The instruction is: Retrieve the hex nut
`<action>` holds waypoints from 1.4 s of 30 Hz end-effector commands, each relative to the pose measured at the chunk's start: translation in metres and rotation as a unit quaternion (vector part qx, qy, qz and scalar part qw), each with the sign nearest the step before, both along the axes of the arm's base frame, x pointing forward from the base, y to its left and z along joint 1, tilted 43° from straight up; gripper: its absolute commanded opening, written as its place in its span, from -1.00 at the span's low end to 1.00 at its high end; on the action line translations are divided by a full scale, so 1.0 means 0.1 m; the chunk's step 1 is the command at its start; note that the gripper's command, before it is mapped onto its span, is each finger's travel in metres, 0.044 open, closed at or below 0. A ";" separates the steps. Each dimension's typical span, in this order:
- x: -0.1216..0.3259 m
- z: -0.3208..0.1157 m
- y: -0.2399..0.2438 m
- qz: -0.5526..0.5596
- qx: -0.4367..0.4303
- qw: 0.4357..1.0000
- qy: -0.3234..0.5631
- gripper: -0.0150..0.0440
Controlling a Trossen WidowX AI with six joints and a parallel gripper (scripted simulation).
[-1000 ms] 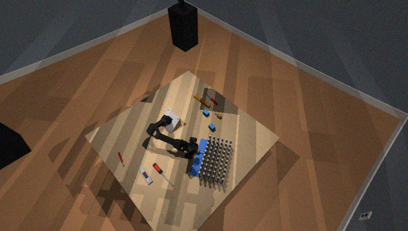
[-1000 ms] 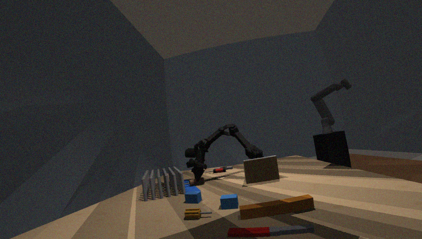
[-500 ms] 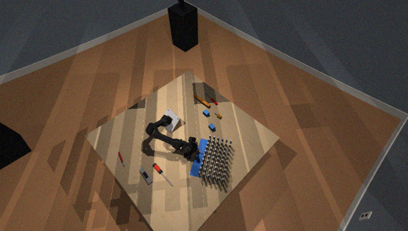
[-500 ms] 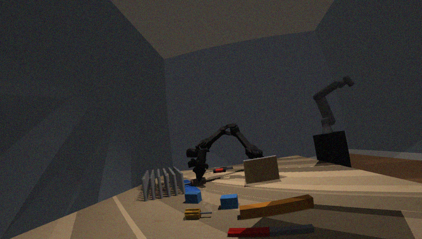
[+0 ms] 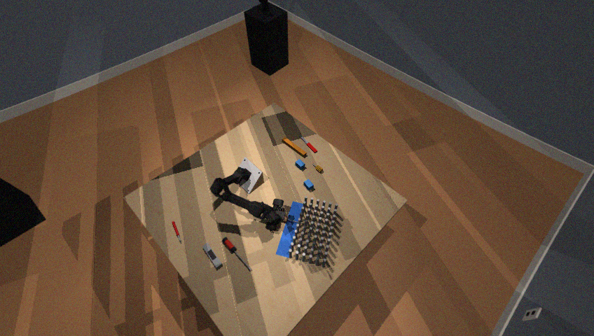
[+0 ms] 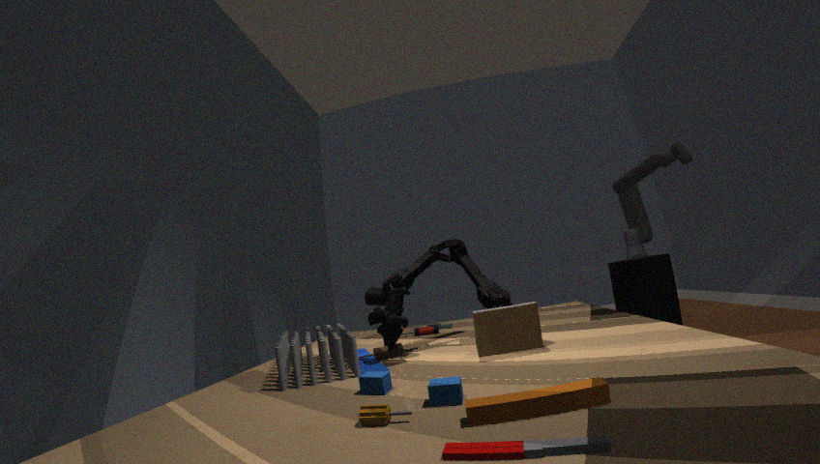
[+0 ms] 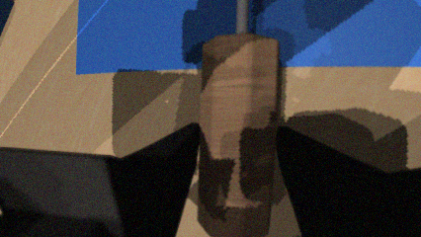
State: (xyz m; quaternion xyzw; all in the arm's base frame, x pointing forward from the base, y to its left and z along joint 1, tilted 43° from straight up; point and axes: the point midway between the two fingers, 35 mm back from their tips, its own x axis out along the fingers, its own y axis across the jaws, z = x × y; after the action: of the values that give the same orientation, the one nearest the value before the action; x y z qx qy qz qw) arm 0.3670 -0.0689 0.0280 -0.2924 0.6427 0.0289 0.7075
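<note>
Blue-grey walls (image 5: 479,54) (image 6: 437,189) with pale skirting (image 5: 458,103) enclose a shadow-streaked wooden plank floor (image 5: 417,178) (image 6: 742,322).

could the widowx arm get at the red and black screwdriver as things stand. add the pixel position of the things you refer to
Probably not yet: the end effector (image 5: 287,219) (image 6: 389,348) (image 7: 239,129) is shut on a wooden-handled tool (image 7: 240,84), which it would likely have to put down first. Nothing appears to stand between the arm (image 5: 246,204) (image 6: 423,264) and the screwdriver (image 5: 228,244) (image 6: 425,331).

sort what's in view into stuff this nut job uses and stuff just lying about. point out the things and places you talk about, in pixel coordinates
In use:
- gripper (image 5: 287,218) (image 6: 391,348) (image 7: 238,128)
- wooden-handled tool (image 7: 239,89)
- metal spacers (image 5: 317,229) (image 6: 325,359)
- blue taped strip (image 5: 284,247) (image 7: 133,35)

Lying about:
- red-handled screwdrivers
- yellow-handled screwdriver (image 5: 319,169) (image 6: 374,415)
- orange bar (image 5: 294,147) (image 6: 538,400)
- two blue blocks
</note>
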 end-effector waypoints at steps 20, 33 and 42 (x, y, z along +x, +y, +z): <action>-0.14 0.05 -0.04 0.002 0.001 1.000 0.000 -0.49; -0.22 0.08 -0.07 0.002 0.001 1.000 0.000 -0.49; -0.27 0.10 -0.09 0.002 0.001 1.000 0.001 -0.49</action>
State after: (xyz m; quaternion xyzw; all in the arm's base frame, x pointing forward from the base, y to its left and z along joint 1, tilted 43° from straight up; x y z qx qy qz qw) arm 0.3423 -0.0776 0.0365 -0.2926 0.6434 0.0288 0.7068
